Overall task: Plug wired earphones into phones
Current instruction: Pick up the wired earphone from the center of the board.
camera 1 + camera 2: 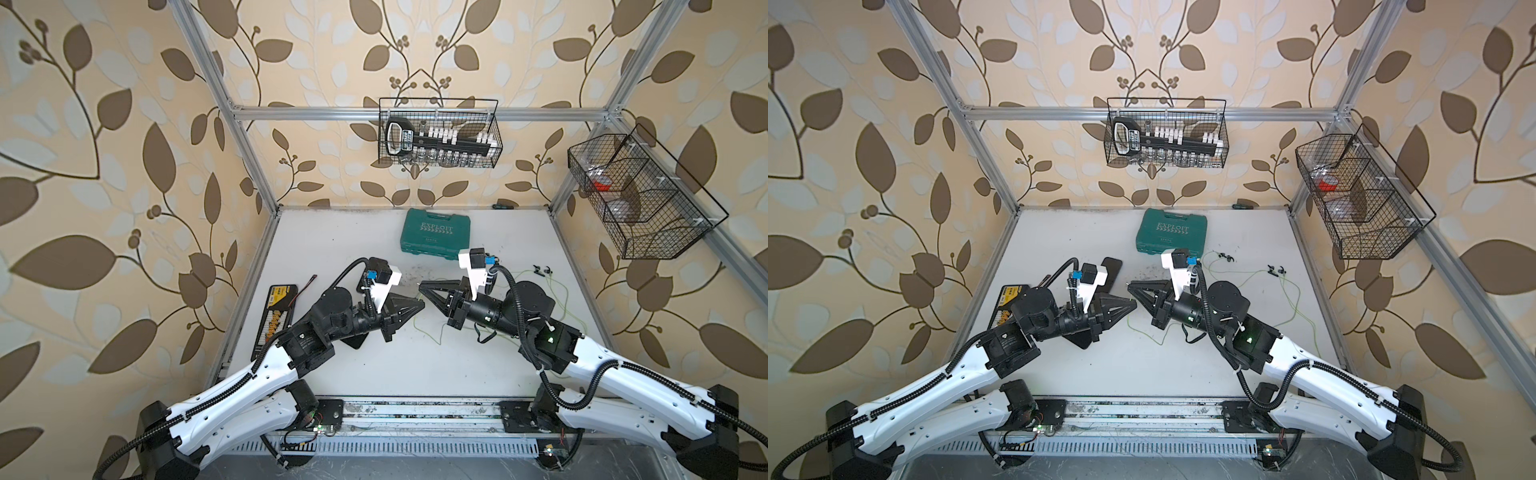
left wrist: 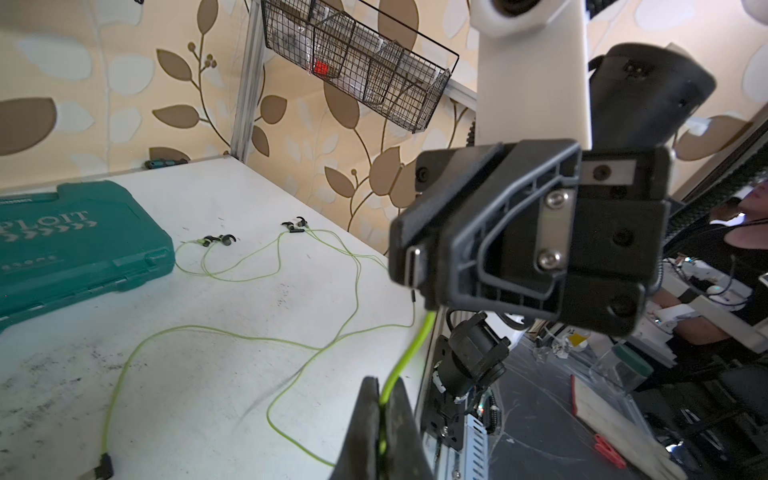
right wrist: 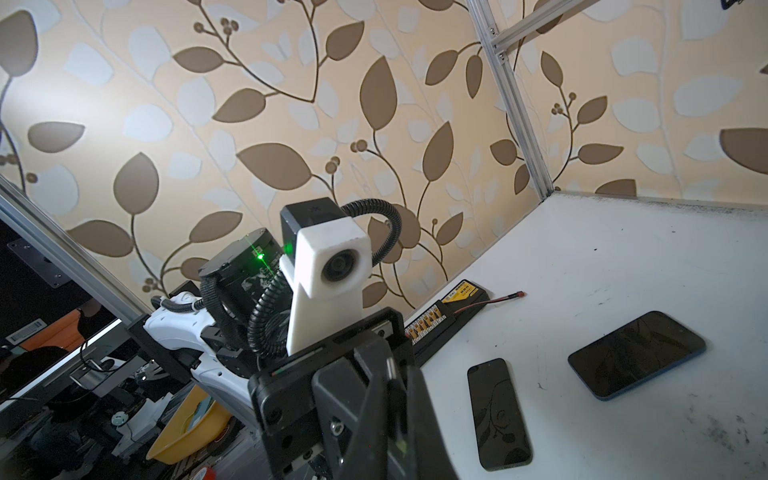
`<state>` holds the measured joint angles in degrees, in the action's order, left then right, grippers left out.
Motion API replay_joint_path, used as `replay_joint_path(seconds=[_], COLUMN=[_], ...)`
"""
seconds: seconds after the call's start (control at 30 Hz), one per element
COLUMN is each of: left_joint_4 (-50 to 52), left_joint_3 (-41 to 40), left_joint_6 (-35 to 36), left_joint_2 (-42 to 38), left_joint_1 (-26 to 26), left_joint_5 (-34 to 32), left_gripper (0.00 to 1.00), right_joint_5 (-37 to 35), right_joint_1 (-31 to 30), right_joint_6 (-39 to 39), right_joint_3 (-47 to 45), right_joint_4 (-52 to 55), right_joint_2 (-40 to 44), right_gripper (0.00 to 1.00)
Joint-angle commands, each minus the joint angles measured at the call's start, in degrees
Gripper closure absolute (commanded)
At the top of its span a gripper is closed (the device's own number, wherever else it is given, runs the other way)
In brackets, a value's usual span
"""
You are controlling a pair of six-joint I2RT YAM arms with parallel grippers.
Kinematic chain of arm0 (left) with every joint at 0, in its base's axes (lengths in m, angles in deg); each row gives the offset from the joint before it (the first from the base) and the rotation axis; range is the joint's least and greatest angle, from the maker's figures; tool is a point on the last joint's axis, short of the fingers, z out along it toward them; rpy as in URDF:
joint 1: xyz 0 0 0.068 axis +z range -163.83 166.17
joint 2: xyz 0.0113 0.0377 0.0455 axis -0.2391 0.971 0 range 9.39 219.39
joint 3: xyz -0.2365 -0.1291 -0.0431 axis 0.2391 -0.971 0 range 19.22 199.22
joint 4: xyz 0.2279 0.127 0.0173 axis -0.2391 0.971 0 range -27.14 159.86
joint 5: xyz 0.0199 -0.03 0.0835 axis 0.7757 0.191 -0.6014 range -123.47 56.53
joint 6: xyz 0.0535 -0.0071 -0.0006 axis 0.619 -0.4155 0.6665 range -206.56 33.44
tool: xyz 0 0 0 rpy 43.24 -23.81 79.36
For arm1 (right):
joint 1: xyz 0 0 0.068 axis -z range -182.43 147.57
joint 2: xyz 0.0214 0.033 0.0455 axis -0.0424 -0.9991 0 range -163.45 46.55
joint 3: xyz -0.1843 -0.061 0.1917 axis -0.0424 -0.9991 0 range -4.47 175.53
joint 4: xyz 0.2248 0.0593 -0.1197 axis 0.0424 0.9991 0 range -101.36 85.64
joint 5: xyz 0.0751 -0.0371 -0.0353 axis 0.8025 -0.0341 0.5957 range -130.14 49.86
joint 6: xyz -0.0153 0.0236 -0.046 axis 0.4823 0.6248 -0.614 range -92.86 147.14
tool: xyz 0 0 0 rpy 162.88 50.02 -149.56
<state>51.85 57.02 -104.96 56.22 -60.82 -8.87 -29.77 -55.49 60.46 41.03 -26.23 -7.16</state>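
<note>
Over the middle of the white table my two grippers meet tip to tip. My left gripper (image 1: 422,305) (image 2: 384,384) is shut on the yellow-green cable (image 2: 409,349) of one set of wired earphones. That cable runs up into my right gripper (image 1: 422,286) (image 3: 397,370), where its black plug (image 3: 393,376) sits between jaws that are slightly parted, with a dark gap beside it. Both sets' earbuds (image 2: 218,240) (image 2: 297,224) lie on the table. The second set's plug (image 2: 106,461) also lies loose on the table. Two black phones (image 3: 498,415) (image 3: 636,353) lie flat below the left arm.
A teal toolbox (image 1: 434,235) stands at the back of the table. A black-and-yellow charging board (image 1: 276,320) lies along the left edge. Wire baskets hang on the back frame (image 1: 438,133) and the right frame (image 1: 640,195). Loose cable loops (image 1: 1296,299) spread under the right arm.
</note>
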Motion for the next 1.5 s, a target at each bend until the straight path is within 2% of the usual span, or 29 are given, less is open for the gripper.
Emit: replay_joint_path(seconds=[0.0, 0.03, 0.07, 0.2, 0.43, 0.7, 0.83, 0.93, 1.4, 1.47], left_joint_4=[-3.67, -3.61, -3.61, -3.04, -3.19, -2.44, -2.11, -2.0, -2.0, -1.93], left_joint_3=[2.2, 2.03, 2.01, 2.2, 2.59, 2.1, 2.01, 2.01, 1.67, 1.91], left_joint_6=[-0.59, -0.5, -0.5, -0.55, -0.71, -1.09, -1.22, -1.32, -1.56, -1.56], left_joint_2=[-1.97, -2.18, -2.27, -1.82, -0.95, -2.51, -2.8, -2.88, -3.06, -2.89], left_joint_1=[-0.74, -0.74, -0.74, -0.83, -1.01, -1.18, -1.31, -1.34, -1.62, -1.71], left_joint_5=[0.15, 0.05, -0.07, 0.1, 0.71, 0.36, 0.45, 0.62, 1.15, 1.09], left_gripper=[1.0, 1.0, 1.0, 1.0, 1.0, 1.0, 1.0, 1.0, 1.0, 1.0], right_joint_5=[0.16, -0.95, -1.66, -2.22, -1.04, -1.69, -1.09, -1.24, -2.3, -2.2], right_joint_1=[0.01, -0.01, -0.02, 0.06, 0.04, 0.03, 0.05, -0.03, -0.02, 0.01], right_joint_6=[1.01, 1.5, 1.69, 1.92, 1.94, 2.18, 2.44, 2.45, 3.77, 3.77], right_joint_3=[0.15, -0.59, -1.24, -2.74, -2.44, -0.85, -0.77, -0.57, -0.64, -0.61], right_joint_4=[-1.92, -2.38, -2.49, -2.56, -3.35, -1.53, -2.58, -2.79, -4.11, -4.29], right_joint_2=[1.47, 2.34, 3.08, 4.97, 4.37, 2.15, 1.64, 1.54, 0.95, 0.81], right_gripper=[0.56, 0.45, 0.39, 0.39, 0.51, 0.53, 0.64, 0.68, 0.7, 0.72])
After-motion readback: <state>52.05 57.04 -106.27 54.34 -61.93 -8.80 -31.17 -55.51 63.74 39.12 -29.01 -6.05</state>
